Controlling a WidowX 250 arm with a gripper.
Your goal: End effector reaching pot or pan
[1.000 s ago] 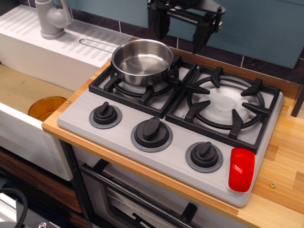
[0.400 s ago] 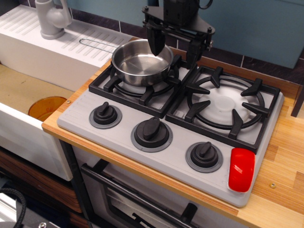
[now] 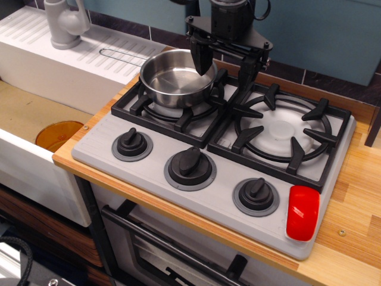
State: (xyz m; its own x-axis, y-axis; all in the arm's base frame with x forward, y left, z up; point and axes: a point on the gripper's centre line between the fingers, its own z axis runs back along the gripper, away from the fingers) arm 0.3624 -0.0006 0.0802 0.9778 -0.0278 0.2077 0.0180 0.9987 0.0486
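The black gripper (image 3: 223, 67) hangs at the top centre of the frame with its two pointed fingers spread wide and holding nothing. One finger (image 3: 201, 58) dips inside the right rim of the stainless-steel pot (image 3: 177, 78); the other (image 3: 246, 71) is outside it, over the seam between the two burner grates, so the pot wall lies between them. Whether either finger touches the steel cannot be told.

At the far left, a grey faucet (image 3: 63, 22) stands on the white drainboard (image 3: 71, 59), and an orange round dish (image 3: 57, 135) lies in the sink below. The one pot sits on the left grate (image 3: 143, 107) of the grey toy stove (image 3: 101, 143); the right grate (image 3: 286, 128) is bare. Three black knobs line the front: left (image 3: 131, 143), middle (image 3: 190, 167), right (image 3: 256, 195). A red block (image 3: 302, 212) lies at the stove's lower right corner, on the grey stove top.
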